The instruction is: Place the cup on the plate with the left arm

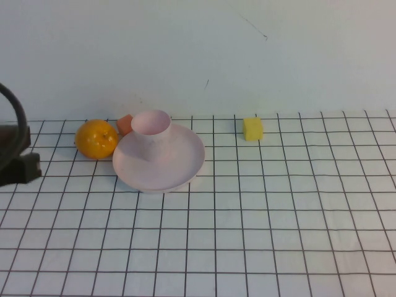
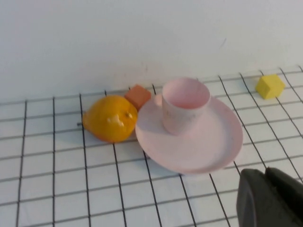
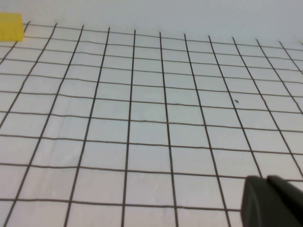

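Note:
The pale pink cup stands upright on the back left part of the pale pink plate, open end up. The left wrist view shows the cup on the plate too. My left gripper is shut and empty, drawn back from the plate's near rim and touching nothing. In the high view the left arm shows only at the table's left edge, well left of the plate. My right gripper is shut and empty over bare grid cloth; it does not show in the high view.
An orange lies just left of the plate, with a small orange-red block behind it by the cup. A yellow cube sits to the plate's right near the back wall. White grid cloth covers the table.

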Robot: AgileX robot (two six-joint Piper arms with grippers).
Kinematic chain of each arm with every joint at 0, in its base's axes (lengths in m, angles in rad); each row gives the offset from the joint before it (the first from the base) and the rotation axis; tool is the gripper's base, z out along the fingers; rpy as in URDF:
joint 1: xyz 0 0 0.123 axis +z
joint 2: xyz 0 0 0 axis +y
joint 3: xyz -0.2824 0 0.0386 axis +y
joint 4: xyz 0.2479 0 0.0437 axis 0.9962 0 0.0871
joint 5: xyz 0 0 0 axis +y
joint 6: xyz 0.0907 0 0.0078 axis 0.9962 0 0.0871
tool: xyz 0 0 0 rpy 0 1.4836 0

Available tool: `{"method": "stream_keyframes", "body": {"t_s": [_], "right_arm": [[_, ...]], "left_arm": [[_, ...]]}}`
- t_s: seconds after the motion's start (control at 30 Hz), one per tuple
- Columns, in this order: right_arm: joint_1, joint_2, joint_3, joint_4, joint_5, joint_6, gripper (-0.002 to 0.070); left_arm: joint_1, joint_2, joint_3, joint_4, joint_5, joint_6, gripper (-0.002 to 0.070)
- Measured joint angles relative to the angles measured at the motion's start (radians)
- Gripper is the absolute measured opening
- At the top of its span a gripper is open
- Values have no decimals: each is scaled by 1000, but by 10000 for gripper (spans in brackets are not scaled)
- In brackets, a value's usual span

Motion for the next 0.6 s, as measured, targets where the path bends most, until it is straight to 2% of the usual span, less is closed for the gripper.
{"method": "stream_keyframes", "body": {"t_s": [0.47, 0.6], "right_arm": [[0, 0, 0, 0, 0, 0, -2], [0, 0, 0, 0, 0, 0, -2]], "left_arm": [[-10, -23, 196, -26, -15, 5, -1], [-22, -117, 277, -10, -96, 9, -1]]}}
